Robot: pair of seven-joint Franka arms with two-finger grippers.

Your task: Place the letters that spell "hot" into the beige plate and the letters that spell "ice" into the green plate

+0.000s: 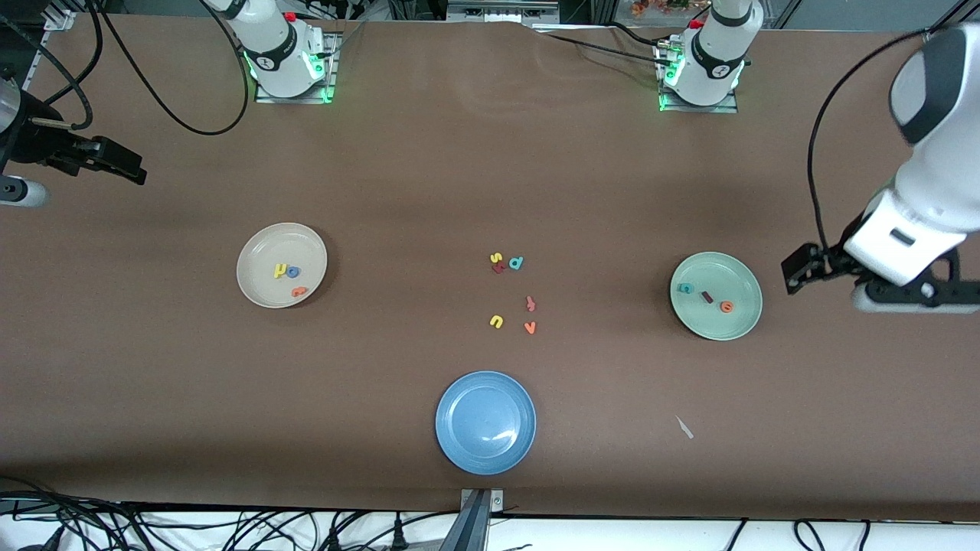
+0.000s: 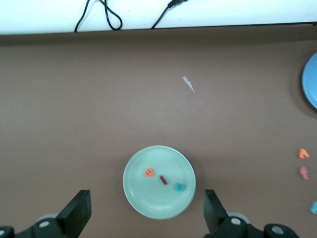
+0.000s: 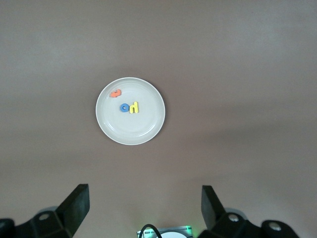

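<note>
fingers (image 2: 79, 210) spread on both grippers, seemingly above table edges.

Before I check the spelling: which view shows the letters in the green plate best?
The left wrist view: the green plate sits close below, with the orange e, red i and teal c distinct. The front view shows them tinier; the right wrist view shows none.

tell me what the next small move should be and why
Probably none beyond holding both arms clear. The yellow h, blue o and orange t lie in the beige plate, and the teal c, dark red i and orange e in the green plate. Left gripper and right gripper are open, holding nothing.
</note>
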